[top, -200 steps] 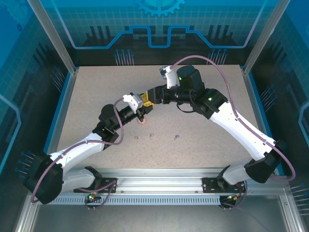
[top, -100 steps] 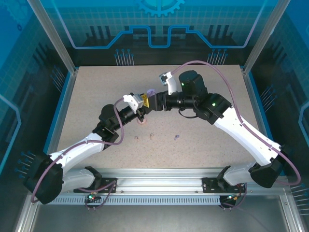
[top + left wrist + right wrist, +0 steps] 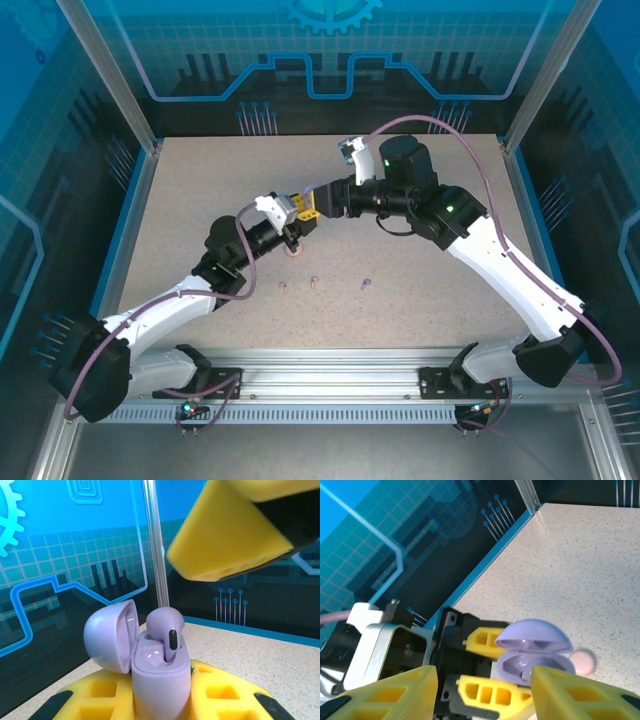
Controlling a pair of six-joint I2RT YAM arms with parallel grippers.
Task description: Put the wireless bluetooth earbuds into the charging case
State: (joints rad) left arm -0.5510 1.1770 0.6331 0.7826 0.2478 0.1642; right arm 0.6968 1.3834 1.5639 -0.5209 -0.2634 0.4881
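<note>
**A:** Where is the purple charging case [image 3: 160, 672] at this moment?

**B:** The left end effector [image 3: 161, 702] grasps it by the lower body, between its two yellow fingers [image 3: 220, 695]. It holds the case upright above the middle of the table [image 3: 440, 300]. The lid [image 3: 111, 636] is open and leans to the left in the left wrist view.

**A:** Is there an earbud inside?

**B:** Yes, a purple earbud [image 3: 167, 630] sits in the case. Its round head stands above the rim and its dark strip faces the camera. I cannot tell if it is pressed fully down.

**A:** And the other arm?

**B:** The right end effector [image 3: 312, 204] is released. Its fingers [image 3: 390, 695] stand partly open with nothing between them. It is just beside the case, on the far right side of it. In the left wrist view, one yellow pad [image 3: 230, 540] hangs above and to the right of the case and is apart from it.

**A:** What lies on the table?

**B:** Three buds lie toward the near edge. They are a pale pink earbud [image 3: 283, 288], a second pale pink earbud [image 3: 314, 281] near it, and a loose purple earbud [image 3: 365, 285] further to the right. A pink case [image 3: 296, 250] rests on the table just on the near side of the left end effector. I cannot tell whether its lid is open.
</note>
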